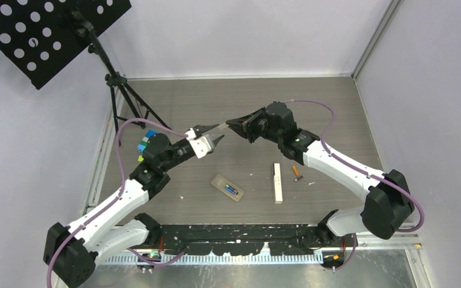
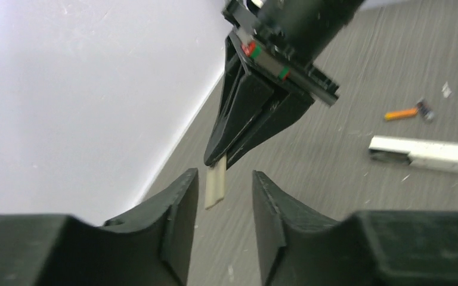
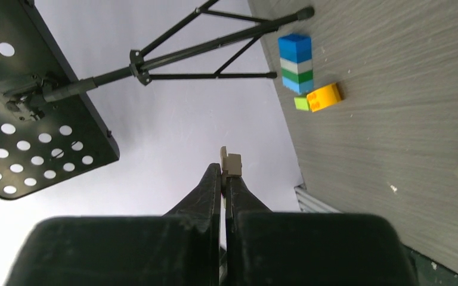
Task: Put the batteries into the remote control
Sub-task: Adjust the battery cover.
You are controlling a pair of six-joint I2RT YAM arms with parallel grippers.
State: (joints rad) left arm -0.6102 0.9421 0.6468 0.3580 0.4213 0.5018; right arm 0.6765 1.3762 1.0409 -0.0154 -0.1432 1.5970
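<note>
A grey remote control point(image 1: 227, 188) lies back-up on the table, its compartment uncovered with two blue batteries point(image 1: 233, 191) in it. To its right lie a long white remote point(image 1: 278, 182), an orange battery point(image 1: 296, 171) and a dark one point(image 1: 299, 178). Both arms meet in the air behind them. My right gripper point(image 3: 223, 170) is shut on a thin beige cover piece point(image 3: 231, 162). The left gripper point(image 2: 223, 179) stands open around the cover's free end point(image 2: 216, 186) without touching it.
A stack of coloured toy blocks point(image 3: 296, 62) with an orange block point(image 3: 324, 96) and a small green one point(image 3: 301, 103) sits at the table's left edge. A black music stand point(image 1: 48, 30) on a tripod stands in the back left corner. White walls close in the table.
</note>
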